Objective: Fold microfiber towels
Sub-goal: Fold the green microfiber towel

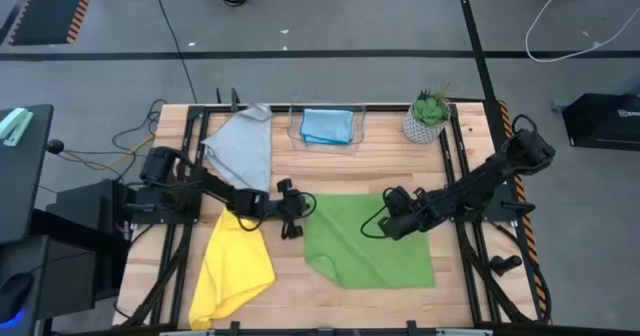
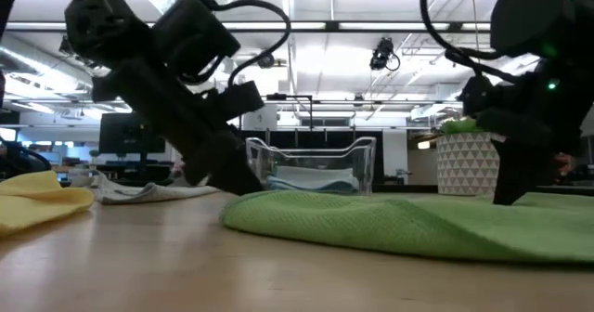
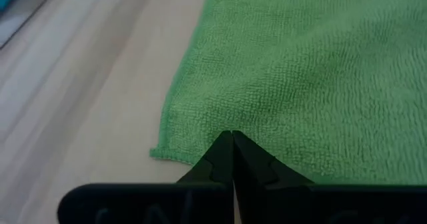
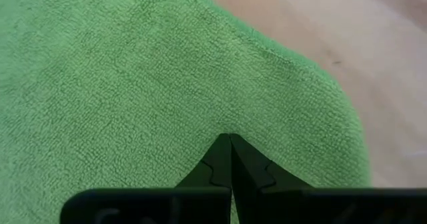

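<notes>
The green towel (image 1: 372, 244) lies spread on the wooden table, right of the middle. My left gripper (image 1: 297, 216) is shut, with its tips (image 3: 231, 137) just inside the towel's far left corner (image 3: 159, 153). My right gripper (image 1: 388, 224) is shut too, its tips (image 4: 230, 139) on the towel's far half, near a rounded edge (image 4: 347, 117). A yellow towel (image 1: 232, 268) lies crumpled at the near left. A grey towel (image 1: 243, 148) lies at the far left. A light blue towel (image 1: 326, 126) lies folded in a clear bin. My left gripper meets the green towel's upper face (image 3: 233, 121) with its shut fingertips, slanting down from the table's left. Whether any cloth is between the fingers does not show. The towel lies flat on the table there. My right gripper has its shut fingertips on the towel's upper face (image 4: 230, 121), pointing steeply down from the right. Whether cloth is pinched between them I cannot tell. The towel lies on the table.
A clear bin (image 1: 328, 141) stands at the far edge and a potted plant (image 1: 429, 116) at the far right. Black rails run along both sides of the table (image 1: 460, 186). Bare wood shows between the yellow and green towels (image 1: 290, 276).
</notes>
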Controlling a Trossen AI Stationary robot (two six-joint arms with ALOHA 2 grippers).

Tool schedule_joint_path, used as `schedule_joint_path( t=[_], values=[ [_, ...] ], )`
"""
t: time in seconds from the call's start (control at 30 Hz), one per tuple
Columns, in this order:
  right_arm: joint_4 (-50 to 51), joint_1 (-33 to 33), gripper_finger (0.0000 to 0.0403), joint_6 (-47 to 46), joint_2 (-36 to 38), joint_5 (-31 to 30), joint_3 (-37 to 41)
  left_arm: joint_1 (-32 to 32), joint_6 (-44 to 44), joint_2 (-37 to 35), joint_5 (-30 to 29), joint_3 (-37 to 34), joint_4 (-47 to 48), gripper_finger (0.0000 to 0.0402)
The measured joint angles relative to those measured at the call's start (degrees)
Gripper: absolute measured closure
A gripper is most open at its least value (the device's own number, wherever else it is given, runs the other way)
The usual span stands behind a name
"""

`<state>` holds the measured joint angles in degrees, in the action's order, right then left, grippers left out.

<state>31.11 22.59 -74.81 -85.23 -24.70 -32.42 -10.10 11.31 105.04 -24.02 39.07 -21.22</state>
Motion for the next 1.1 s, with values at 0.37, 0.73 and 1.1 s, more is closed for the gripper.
schedule_joint_path(
  t=[0.37,0.73,1.1],
  values=[
    [3.9,-3.5,0.04,-0.03,3.18,-0.7,0.57,2.56,-7.49,-8.37,-0.14,-0.15,2.17,0.0394],
    [2.51,-3.48,0.0399,1.77,3.84,-1.67,0.52,-3.65,-1.37,-15.12,16.61,-0.11,1.34,0.0352],
    [-0.32,-3.46,0.0399,5.14,3.86,-3.65,0.43,-7.48,6.43,-8.78,20.57,-0.07,-0.99,0.0212]
  ],
)
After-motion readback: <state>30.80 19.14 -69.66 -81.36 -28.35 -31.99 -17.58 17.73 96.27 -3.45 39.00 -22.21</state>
